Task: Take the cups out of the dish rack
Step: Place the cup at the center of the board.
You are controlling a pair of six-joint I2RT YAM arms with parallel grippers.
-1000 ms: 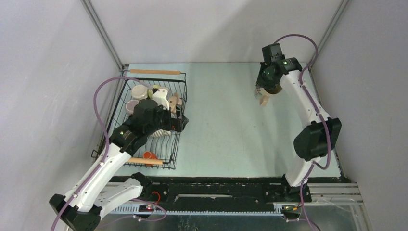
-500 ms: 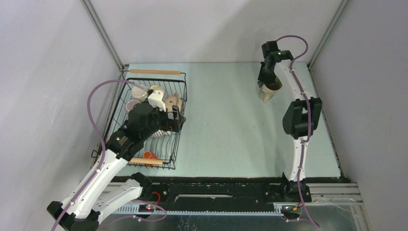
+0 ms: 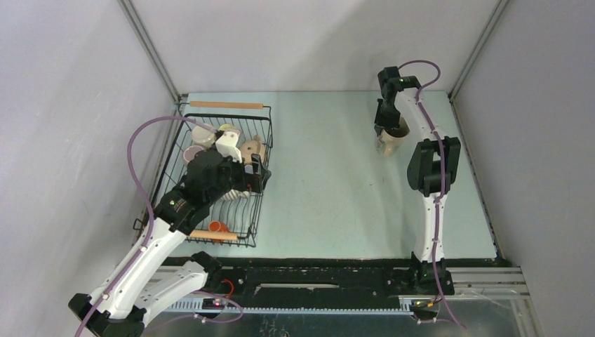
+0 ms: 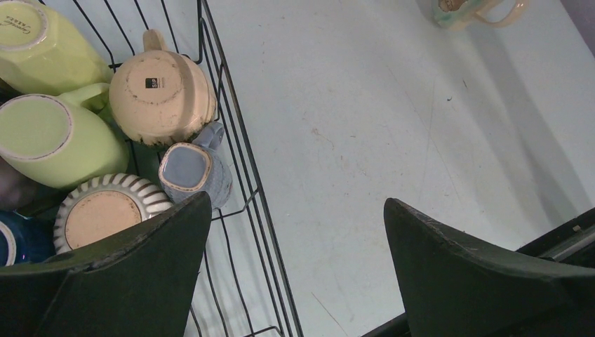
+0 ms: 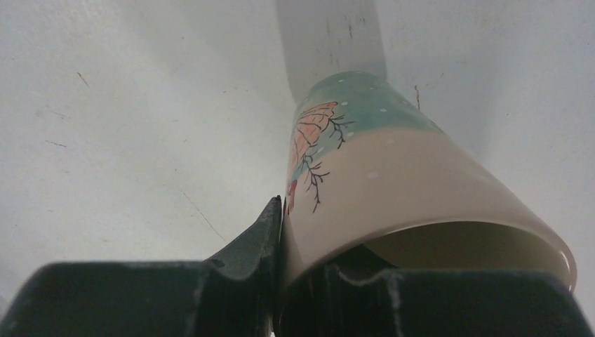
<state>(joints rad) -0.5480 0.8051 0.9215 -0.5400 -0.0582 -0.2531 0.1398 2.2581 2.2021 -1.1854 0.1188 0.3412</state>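
Cream teal-banded ceramic mug (image 5: 393, 175) is rim-pinched by right gripper (image 5: 302, 253), prob. for set-down nr table's (image 3: 323, 175) far-right corner; left gripper (image 4: 296, 202) is held agape, empty, above black wire dish rack (image 3: 228, 104).

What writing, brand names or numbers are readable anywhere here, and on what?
"SIP" (probably; the pale letters are tiny): dark square sticker on the cream cup, on its upturned base.
Unreadable: curved printed script on the base of the upper yellow-green cup, too blurred.
No words: the painted cup shows only a butterfly and twigs.
Nothing else is legible.
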